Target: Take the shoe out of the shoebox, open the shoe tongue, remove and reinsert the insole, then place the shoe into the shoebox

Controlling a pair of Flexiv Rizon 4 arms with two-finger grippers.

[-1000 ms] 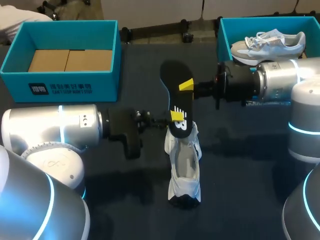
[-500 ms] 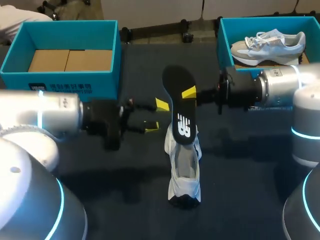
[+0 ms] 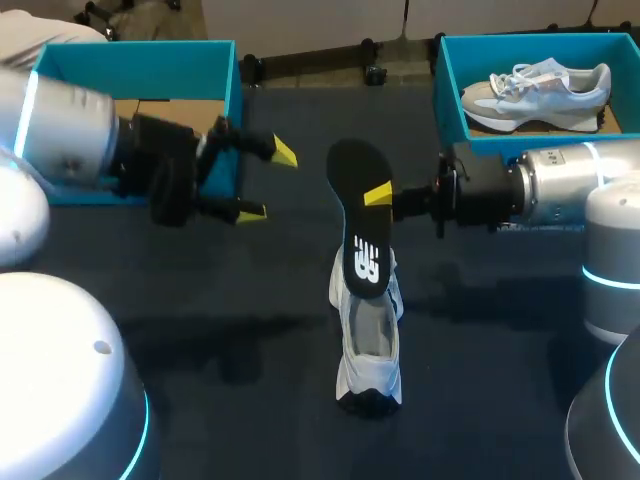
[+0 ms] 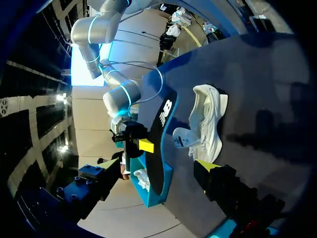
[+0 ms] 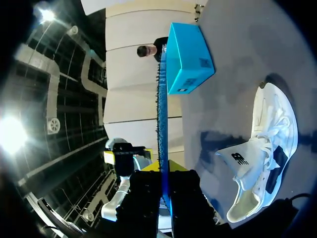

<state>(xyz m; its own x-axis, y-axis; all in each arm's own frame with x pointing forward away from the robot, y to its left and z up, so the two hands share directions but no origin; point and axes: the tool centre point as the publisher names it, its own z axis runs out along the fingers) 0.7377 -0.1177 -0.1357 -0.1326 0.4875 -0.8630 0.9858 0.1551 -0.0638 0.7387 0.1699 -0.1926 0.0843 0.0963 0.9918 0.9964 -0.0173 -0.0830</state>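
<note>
Above the white shoe [image 3: 369,342], right claw [image 3: 374,196] clamped on black insole [image 3: 352,168], left claw [image 3: 268,182] apart, empty.

Dark table [image 3: 490,400]: white shoe [image 3: 368,345], left shoebox [image 3: 140,62], right shoebox [image 3: 451,98].

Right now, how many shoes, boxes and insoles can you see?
Shoes: 2, the white shoe and the boxed shoe
Boxes: 2, the left box and the right box
Insoles: 1, the black insole
Total: 5
</note>
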